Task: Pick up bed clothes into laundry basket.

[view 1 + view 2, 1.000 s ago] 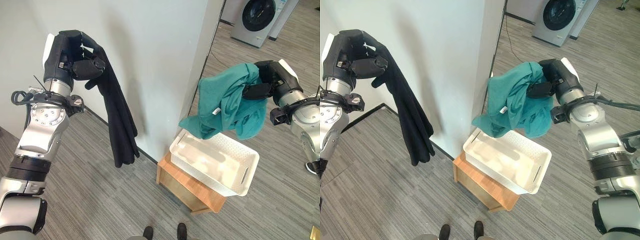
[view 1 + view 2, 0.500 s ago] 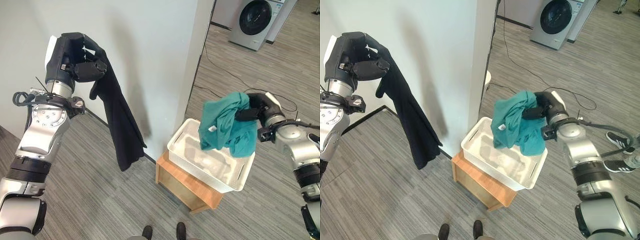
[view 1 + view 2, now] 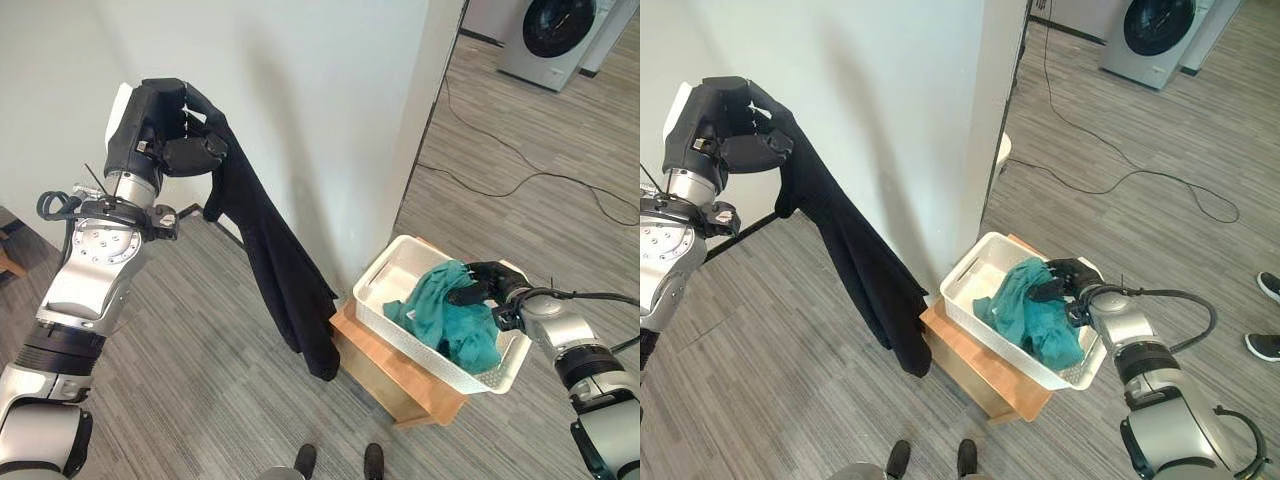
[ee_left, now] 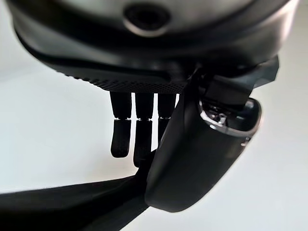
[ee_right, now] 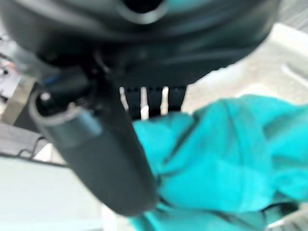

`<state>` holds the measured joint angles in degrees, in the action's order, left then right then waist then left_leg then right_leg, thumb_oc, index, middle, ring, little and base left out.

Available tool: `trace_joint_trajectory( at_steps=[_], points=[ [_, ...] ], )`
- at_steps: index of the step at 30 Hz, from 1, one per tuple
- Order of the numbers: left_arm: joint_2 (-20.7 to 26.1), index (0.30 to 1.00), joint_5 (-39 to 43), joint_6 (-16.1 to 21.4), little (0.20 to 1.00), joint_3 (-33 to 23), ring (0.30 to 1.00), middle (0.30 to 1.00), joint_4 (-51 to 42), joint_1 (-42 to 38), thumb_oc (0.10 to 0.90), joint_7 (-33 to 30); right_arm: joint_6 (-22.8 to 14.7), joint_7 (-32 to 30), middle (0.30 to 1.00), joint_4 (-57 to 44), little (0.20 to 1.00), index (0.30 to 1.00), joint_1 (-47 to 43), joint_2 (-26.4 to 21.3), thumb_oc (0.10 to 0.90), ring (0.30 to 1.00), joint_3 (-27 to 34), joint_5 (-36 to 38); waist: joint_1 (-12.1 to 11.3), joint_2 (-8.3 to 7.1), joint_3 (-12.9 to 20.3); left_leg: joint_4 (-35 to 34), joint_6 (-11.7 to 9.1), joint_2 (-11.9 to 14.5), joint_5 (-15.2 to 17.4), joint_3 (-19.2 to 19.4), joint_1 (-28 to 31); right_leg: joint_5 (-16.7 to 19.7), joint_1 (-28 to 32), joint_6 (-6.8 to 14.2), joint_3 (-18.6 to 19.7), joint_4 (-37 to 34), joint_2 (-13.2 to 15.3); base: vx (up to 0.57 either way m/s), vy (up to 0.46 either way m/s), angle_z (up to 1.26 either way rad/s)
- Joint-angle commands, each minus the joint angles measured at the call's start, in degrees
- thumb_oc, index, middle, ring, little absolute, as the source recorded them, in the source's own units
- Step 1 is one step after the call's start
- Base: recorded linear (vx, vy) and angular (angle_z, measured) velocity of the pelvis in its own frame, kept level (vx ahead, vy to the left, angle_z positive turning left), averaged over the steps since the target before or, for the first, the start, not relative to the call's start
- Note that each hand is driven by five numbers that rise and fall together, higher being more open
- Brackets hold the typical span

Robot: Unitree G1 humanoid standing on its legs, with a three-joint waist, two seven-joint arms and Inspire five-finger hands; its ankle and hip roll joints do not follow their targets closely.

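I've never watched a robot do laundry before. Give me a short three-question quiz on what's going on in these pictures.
1. True or false: the teal garment lies in the white laundry basket.
2. What does the left hand hold up beside the wall?
A. a towel
B. a long black garment
C. nothing
3. Fill in: the basket stands on a low ______ stand.

Key:
1. True. The right hand is down at the basket, on the teal cloth.
2. B. The left hand's fingers are curled round the garment's top, and the rest hangs toward the floor.
3. wooden
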<state>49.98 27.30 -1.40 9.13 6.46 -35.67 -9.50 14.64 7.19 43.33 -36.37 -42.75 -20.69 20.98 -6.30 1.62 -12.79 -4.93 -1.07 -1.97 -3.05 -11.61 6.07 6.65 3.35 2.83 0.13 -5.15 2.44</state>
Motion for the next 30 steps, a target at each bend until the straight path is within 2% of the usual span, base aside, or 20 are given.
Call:
trace_joint_trajectory(
  at_steps=[1,12,20,21,25,30],
  points=[
    [2.0,0.300,0.8,7.3,0.300,-2.6,0.300,0.300,-2.7,-2.0,0.400,-1.5,-5.0,-0.6,0.900,-4.7,0.900,0.900,-3.9,-6.1,0.800,0.900,-0.1,-1.9,-0.5,0.04,9.4,-0.1,0.3,-2.7,-1.6,0.3,-2.5,-0.5,0.5,1.9,-0.6,2.5,1.3,0.00,0.000,0.00],
    [2.2,0.300,0.0,7.1,0.300,-3.4,0.300,0.300,-2.0,-2.4,0.400,-1.3,-5.8,-0.4,0.900,-12.0,0.900,0.900,-3.9,-8.4,0.800,0.900,0.2,-4.5,0.4,-0.05,9.8,-0.1,0.2,-2.5,-1.3,1.2,-2.0,-0.5,1.3,1.9,-0.2,2.1,1.2,0.00,0.000,0.00],
    [5.9,0.300,-0.9,7.0,0.300,-5.3,0.300,0.300,-0.3,-3.0,0.400,-1.6,-8.6,-1.1,0.900,-26.6,0.900,0.900,-0.8,-7.1,0.800,0.900,4.3,-5.5,0.4,0.96,10.4,-0.1,0.2,-2.4,-1.2,2.0,-1.8,-0.8,1.0,2.1,-0.1,2.8,1.3,-0.01,-0.006,-0.02],
    [7.6,0.300,-0.8,7.3,0.300,-5.9,0.300,0.300,0.3,-3.5,0.400,-1.9,-10.2,-1.5,0.900,-30.4,0.900,0.900,0.7,-5.0,0.800,0.900,5.7,-4.2,0.2,1.37,10.5,-0.1,0.1,-2.3,-1.2,2.3,-1.8,-0.9,1.0,2.1,-0.4,2.9,1.4,-0.01,-0.019,-0.05],
    [12.1,0.300,-0.6,8.1,0.300,-6.5,0.300,0.300,1.6,-5.6,0.400,-2.5,-12.5,-1.5,0.900,-35.7,0.900,0.900,3.2,-0.9,0.800,0.900,6.7,-2.5,-0.1,2.25,11.1,-0.1,-0.1,-2.3,-1.2,2.4,-1.8,-1.1,1.1,2.4,-1.0,2.9,1.5,0.00,-0.004,-0.01],
    [16.9,0.300,1.0,9.6,0.300,-4.5,0.300,0.300,4.7,-10.3,0.400,-3.2,-15.8,-1.4,0.900,-37.1,0.900,0.900,6.6,6.3,0.800,0.900,6.1,2.3,-0.9,3.33,11.6,-0.1,-0.2,-2.3,-1.2,2.6,-1.8,-1.2,1.5,2.7,-1.7,2.7,1.7,0.00,0.000,0.00]
  ],
)
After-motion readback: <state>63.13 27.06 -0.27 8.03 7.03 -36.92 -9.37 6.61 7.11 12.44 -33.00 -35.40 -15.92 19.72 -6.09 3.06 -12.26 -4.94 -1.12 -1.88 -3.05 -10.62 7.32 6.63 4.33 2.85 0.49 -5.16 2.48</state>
